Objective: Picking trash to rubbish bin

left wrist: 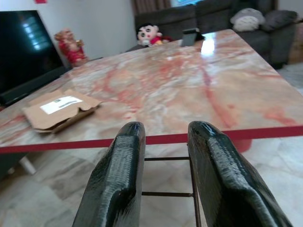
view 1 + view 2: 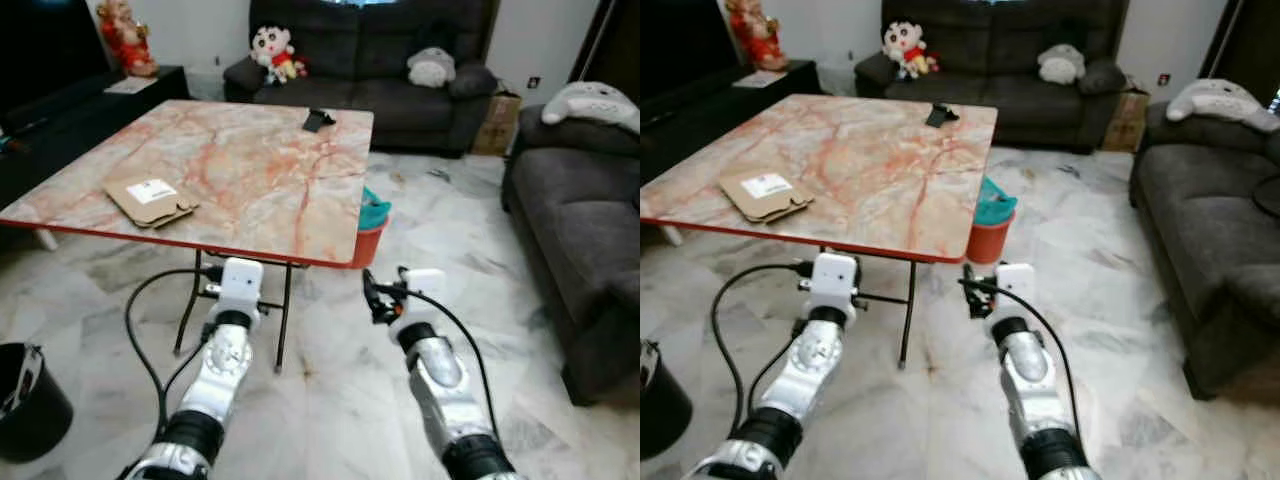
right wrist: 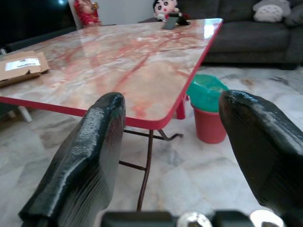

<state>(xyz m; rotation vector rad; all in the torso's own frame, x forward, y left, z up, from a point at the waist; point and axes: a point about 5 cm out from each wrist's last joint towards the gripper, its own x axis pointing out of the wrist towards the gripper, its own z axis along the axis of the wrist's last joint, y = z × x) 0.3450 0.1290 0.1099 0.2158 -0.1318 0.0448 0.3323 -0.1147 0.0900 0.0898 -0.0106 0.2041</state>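
Left eye view, lower centre: both arms reach forward. The left pincer (image 1: 163,179) is slightly parted, the right pincer (image 3: 170,179) wide open, both empty. Mid-left, a flattened cardboard package (image 2: 150,198) lies on the marbled worktop (image 2: 250,170). Right of centre, beyond the worktop's edge, stands a red rubbish bin (image 2: 370,232).

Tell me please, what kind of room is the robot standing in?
Most likely a home living room: dark sofas with soft toys stand behind a marble-patterned folding table, and the floor is polished stone tile.
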